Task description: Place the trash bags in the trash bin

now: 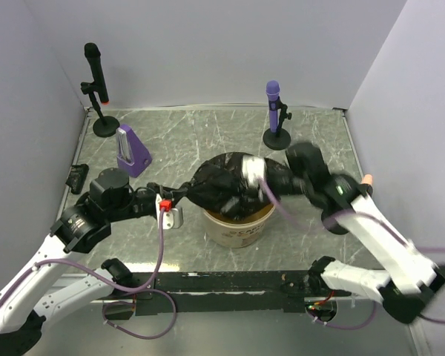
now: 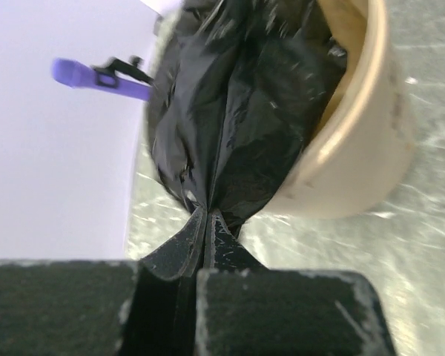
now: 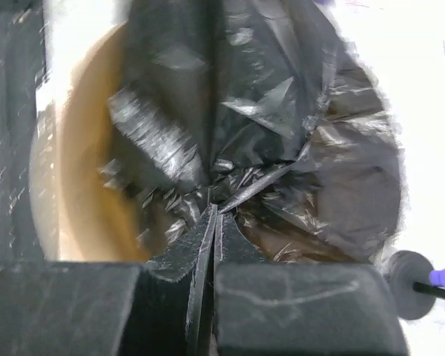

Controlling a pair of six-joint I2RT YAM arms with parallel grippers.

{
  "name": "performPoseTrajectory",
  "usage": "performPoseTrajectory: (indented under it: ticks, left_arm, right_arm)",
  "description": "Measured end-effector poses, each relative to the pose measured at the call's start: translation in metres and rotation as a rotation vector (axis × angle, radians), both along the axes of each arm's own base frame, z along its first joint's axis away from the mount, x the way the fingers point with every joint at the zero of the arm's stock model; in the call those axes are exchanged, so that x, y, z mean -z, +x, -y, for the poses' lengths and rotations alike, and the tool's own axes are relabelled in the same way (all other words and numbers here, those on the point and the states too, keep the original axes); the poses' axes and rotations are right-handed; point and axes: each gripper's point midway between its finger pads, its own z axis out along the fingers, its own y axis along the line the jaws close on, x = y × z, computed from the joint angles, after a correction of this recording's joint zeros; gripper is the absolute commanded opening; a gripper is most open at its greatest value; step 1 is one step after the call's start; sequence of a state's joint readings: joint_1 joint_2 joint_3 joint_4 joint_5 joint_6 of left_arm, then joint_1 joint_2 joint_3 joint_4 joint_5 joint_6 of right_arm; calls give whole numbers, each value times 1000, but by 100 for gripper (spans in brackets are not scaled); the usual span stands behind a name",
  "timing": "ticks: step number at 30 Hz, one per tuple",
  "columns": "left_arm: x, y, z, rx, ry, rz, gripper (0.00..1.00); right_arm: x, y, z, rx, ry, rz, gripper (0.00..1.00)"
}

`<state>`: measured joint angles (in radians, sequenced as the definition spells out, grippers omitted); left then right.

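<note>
Bag (image 1: 221,182) lay stretched left-right over bin (image 1: 241,231) mouth; left claw (image 2: 206,216) pinched its left end, right claw (image 3: 213,212) its right.

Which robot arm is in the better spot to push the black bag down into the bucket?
Probably the right. The right gripper pinches the trash bag over the open trash bin, while the left gripper holds the bag's edge outside the rim.
</note>
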<state>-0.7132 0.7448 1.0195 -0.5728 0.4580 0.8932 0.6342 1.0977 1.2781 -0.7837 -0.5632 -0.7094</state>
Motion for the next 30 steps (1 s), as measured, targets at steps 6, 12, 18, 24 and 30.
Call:
performPoseTrajectory:
  ticks: [6,12,18,24,30]
  left_arm:
    - [26,-17,-8,16,36,-93,1]
    - [51,-36,-12,54,69,-188,10]
    - [67,-39,-12,65,133,-261,10]
    - [36,-47,-23,13,87,-289,37]
    - [-74,-16,-2,-116,-191,-331,52]
  right_arm:
    - [27,-78,30,-164,-29,169,0]
    - [36,-89,33,-222,-51,235,0]
    - [35,-95,23,-275,-50,240,0]
    - [20,-91,20,-243,-27,263,0]
    - [5,-83,16,-227,4,320,0]
